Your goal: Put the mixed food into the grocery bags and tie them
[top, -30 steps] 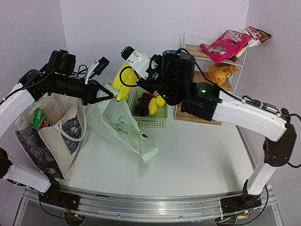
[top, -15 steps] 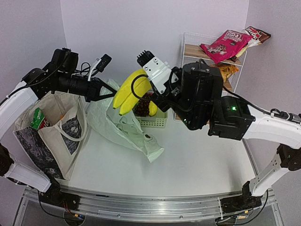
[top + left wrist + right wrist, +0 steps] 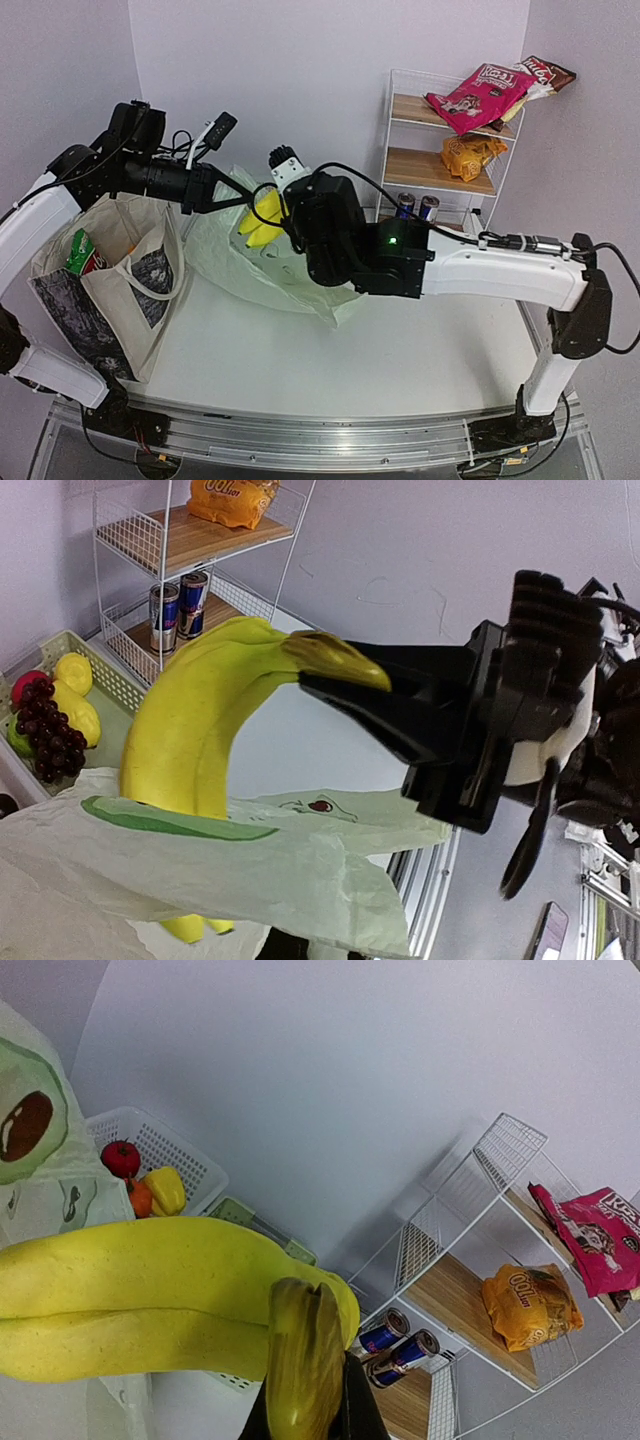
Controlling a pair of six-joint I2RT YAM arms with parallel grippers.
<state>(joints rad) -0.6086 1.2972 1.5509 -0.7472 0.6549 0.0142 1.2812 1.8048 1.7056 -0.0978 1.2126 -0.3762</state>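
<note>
My right gripper (image 3: 280, 188) is shut on the stem of a yellow banana bunch (image 3: 262, 215) and holds it at the mouth of the pale-green avocado-print plastic bag (image 3: 240, 265). In the left wrist view the bananas (image 3: 190, 730) dip behind the bag's raised edge (image 3: 250, 870). My left gripper (image 3: 225, 195) is shut on that edge and holds it up. The beige tote (image 3: 110, 290) stands at the left with a green-and-white packet (image 3: 80, 255) inside. Grapes (image 3: 40, 715) and yellow fruit (image 3: 75, 675) lie in a green basket (image 3: 115, 695).
A white wire shelf (image 3: 400, 130) at the back right holds two blue-silver cans (image 3: 415, 207), an orange packet (image 3: 470, 155) and pink and brown packets (image 3: 480, 95) on top. A white basket (image 3: 170, 1145) with red and yellow produce stands behind the bag.
My right arm has carried the bananas left and down from above the basket to the plastic bag's mouth. My left gripper still holds the bag's edge up, barely moved.
</note>
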